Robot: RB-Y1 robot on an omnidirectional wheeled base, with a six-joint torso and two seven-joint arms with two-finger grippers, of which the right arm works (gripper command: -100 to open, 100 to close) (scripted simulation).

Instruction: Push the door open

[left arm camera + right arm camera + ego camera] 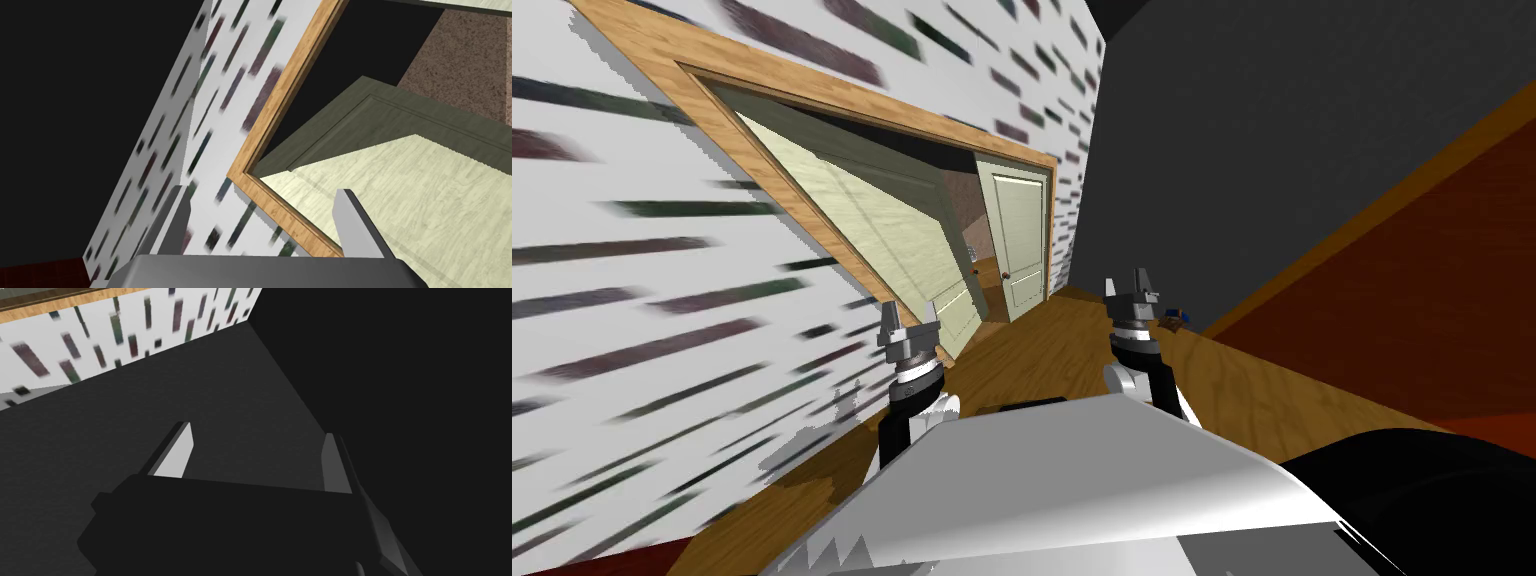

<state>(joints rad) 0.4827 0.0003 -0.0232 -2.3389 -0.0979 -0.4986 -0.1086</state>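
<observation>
The pale door (pixel 902 240) stands partly open, swung inward within its wooden frame (pixel 712 110) in the patterned wall on your left. The left end effector (pixel 910 320) hangs near the door's foot, fingers spread and empty, contact not evident. The right end effector (pixel 1127 287) is likewise open and empty, facing a dark grey wall. Set the left fingers flat on the door face, clear of the frame, and push steadily inward.
</observation>
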